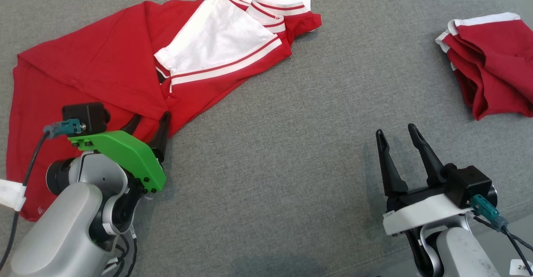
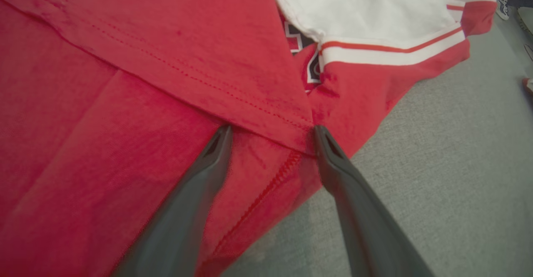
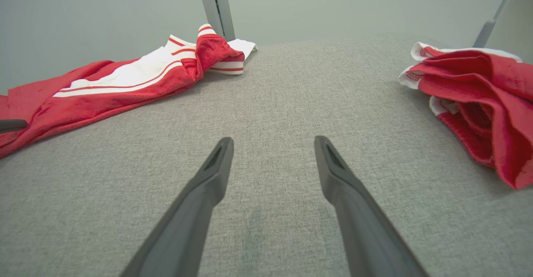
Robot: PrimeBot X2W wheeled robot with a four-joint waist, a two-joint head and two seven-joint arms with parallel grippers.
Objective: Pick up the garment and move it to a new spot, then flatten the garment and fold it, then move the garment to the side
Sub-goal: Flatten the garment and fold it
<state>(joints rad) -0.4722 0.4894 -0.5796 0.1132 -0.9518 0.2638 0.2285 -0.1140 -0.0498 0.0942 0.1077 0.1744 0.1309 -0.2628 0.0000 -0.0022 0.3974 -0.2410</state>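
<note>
A red garment (image 1: 95, 64) with white panels and stripes lies spread and partly folded over itself at the left of the grey surface; it also shows as the garment (image 2: 125, 81) and the garment (image 3: 104, 85). My left gripper (image 1: 152, 121) is open over its lower right edge, fingertips on either side of a folded hem corner, seen close as the left gripper (image 2: 270, 131). My right gripper (image 1: 395, 133) is open above bare grey cloth at the lower right, far from the garment, its own view showing the right gripper (image 3: 272, 141) with nothing between the fingers.
A second red and white garment (image 1: 491, 60) lies bunched at the right edge, seen too as the bunched garment (image 3: 479, 102). The grey padded surface (image 1: 291, 143) stretches between the two. A grey post (image 3: 216, 6) stands behind the far edge.
</note>
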